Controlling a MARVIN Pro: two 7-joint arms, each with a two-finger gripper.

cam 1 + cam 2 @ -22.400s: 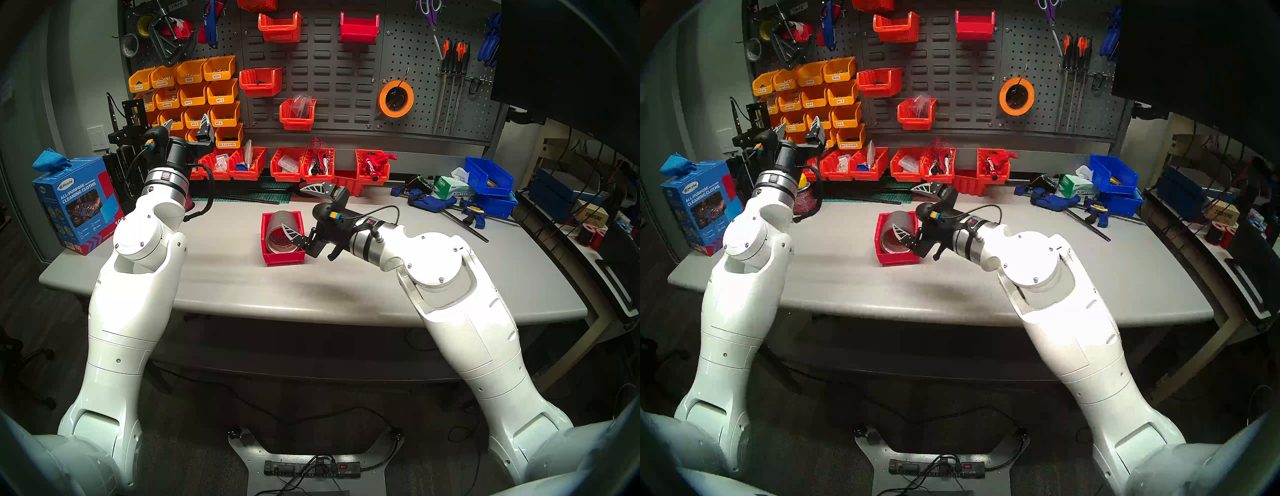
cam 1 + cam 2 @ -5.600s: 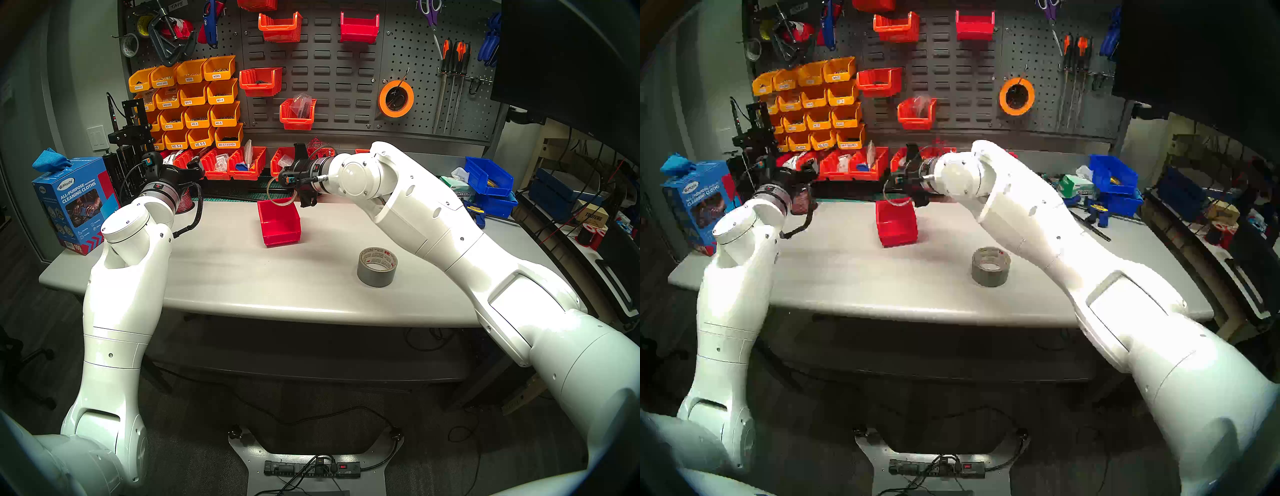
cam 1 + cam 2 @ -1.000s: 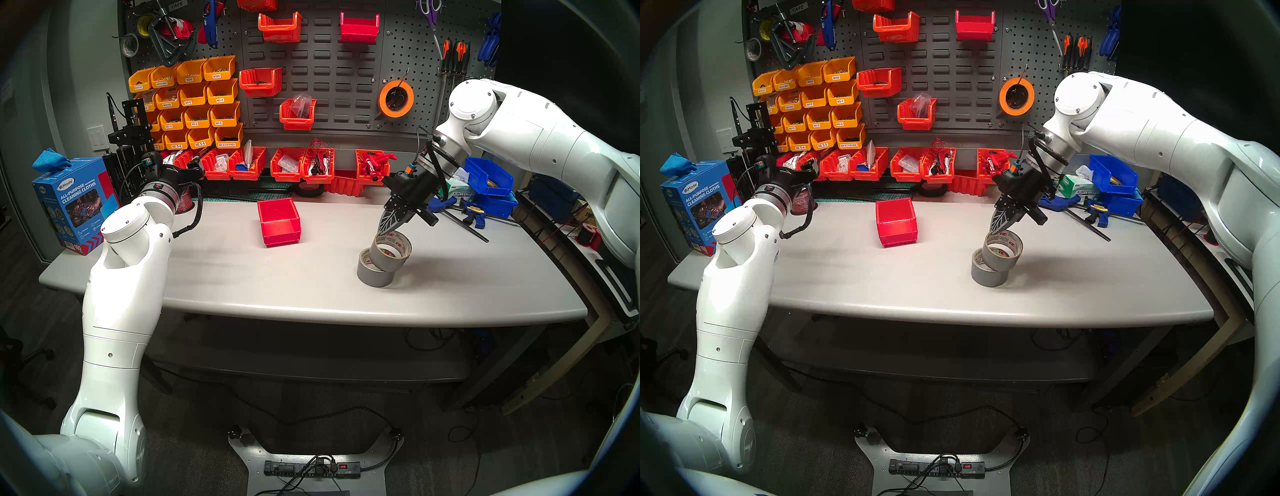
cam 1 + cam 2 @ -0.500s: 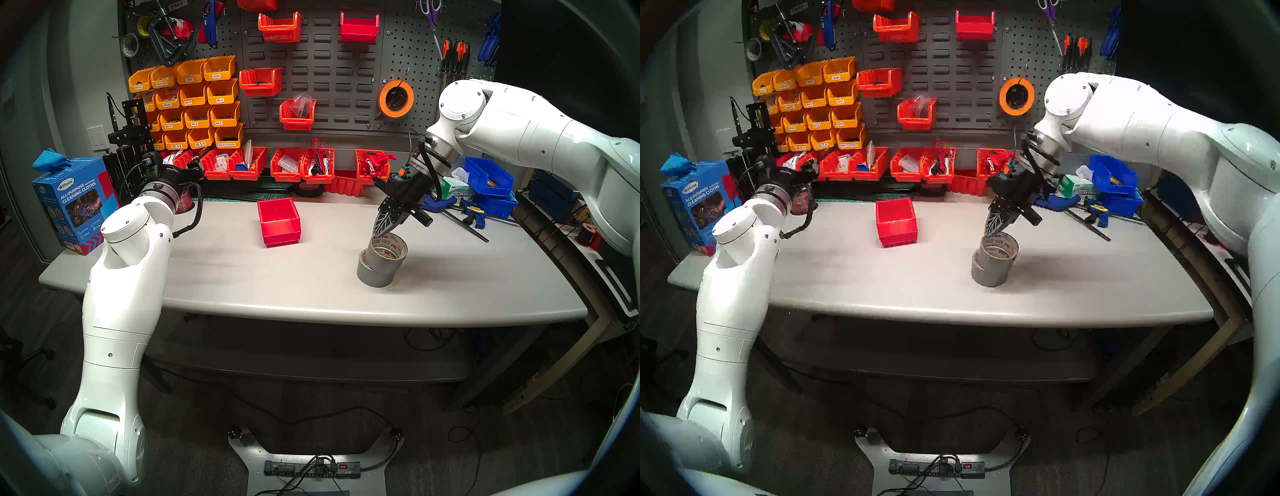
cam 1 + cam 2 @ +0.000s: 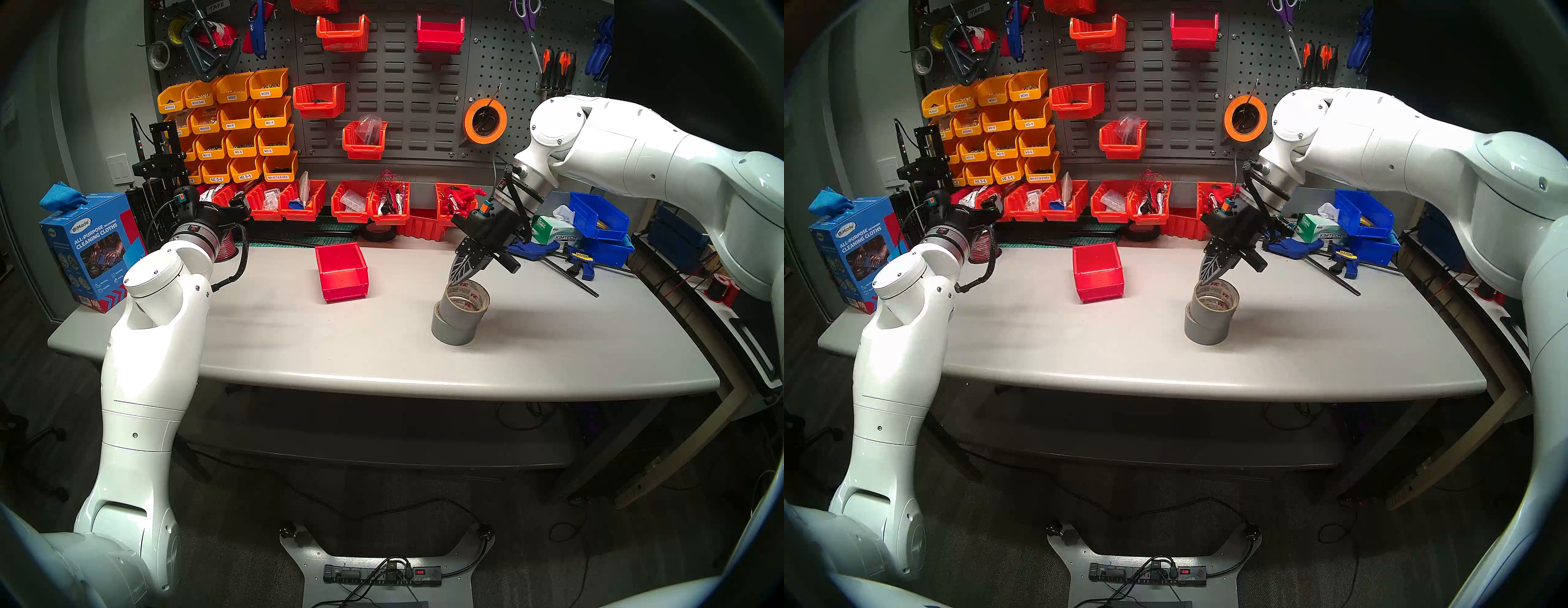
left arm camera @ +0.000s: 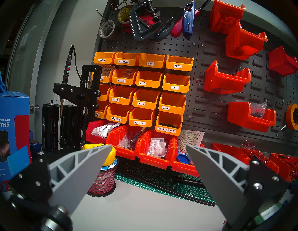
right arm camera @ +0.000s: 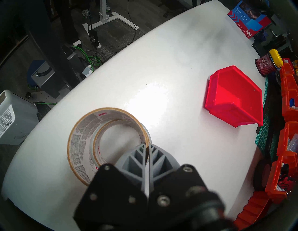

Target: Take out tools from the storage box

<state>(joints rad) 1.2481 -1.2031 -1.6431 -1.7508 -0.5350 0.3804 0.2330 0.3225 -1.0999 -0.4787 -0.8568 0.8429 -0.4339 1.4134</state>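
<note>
Table edge: the grey table (image 5: pixel 297 339) has a rounded front edge; both tape rolls stand well back from it, right of centre.
Open room: bare tabletop lies between the red storage box (image 5: pixel 342 271) and the rolls, and in front of them; clamps and blue bins (image 5: pixel 599 220) crowd the far right corner.
Storage box: it sits near the table's middle, open top, nothing showing inside it in the head or right wrist views (image 7: pixel 233 98).
Lower tape roll (image 5: pixel 452 329): flat on the table.
Upper tape roll (image 5: pixel 465 299): tilted, resting offset on the lower roll, its printed white core facing up.
Right gripper (image 5: pixel 456 278): pointing steeply down, jaws pinched together on the upper roll's far wall; in the wrist view the fingers (image 7: pixel 141 154) meet at the rim (image 7: pixel 106 137), though whether the wall sits fully between them is hard to see.
Left gripper (image 6: pixel 148 154): jaws spread wide, holding nothing, level with the yellow bins (image 6: pixel 145 83) at the table's left rear.
Change over the last second: the right gripper and upper roll have shifted a little to the left, and the lower roll has slid left with them; the upper roll now sits more squarely over it.
Change since longer ago: both rolls were in the box; one was then alone on the table.
</note>
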